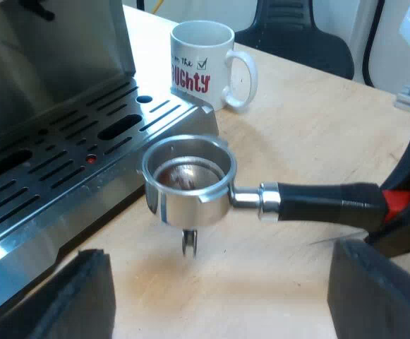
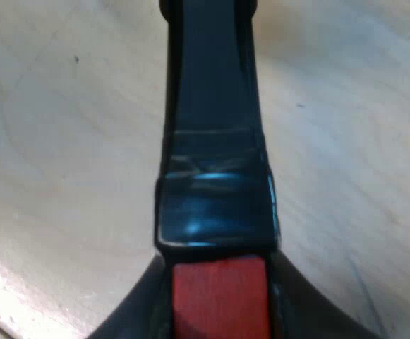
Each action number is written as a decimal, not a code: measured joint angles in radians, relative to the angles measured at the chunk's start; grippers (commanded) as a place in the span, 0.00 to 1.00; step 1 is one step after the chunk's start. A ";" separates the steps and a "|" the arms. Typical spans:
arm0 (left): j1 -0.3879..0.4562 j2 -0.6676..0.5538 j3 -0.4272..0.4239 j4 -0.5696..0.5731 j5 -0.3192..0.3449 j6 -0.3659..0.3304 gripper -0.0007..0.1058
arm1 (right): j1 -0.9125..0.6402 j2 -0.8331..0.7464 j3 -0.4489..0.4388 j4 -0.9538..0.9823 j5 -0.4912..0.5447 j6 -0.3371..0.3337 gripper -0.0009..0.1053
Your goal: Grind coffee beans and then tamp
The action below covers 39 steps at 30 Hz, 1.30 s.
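Red-tipped handle [image 2: 215, 176] of metal holder [image 1: 188, 176] seems pinched in right jaws; left jaws spread.

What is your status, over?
Left end effector open, empty. Right end effector shut on dark red-tipped handle of round metal holder, beside silver espresso machine. White printed mug nearby, not in the way.

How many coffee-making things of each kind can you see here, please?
espresso machine: 1
portafilter: 1
mug: 1
Total: 3
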 measured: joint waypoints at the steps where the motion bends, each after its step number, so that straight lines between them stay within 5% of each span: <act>1: 0.000 0.000 0.000 0.000 0.000 0.000 0.61 | 0.000 0.000 0.003 -0.004 0.000 -0.001 0.01; 16: 0.000 0.000 0.000 0.000 0.000 0.000 0.61 | -0.136 0.024 0.060 -0.093 -0.074 -0.015 0.01; 39: 0.000 0.000 0.000 0.000 0.000 0.000 0.61 | -0.141 0.296 0.060 -0.330 -0.068 -0.022 0.01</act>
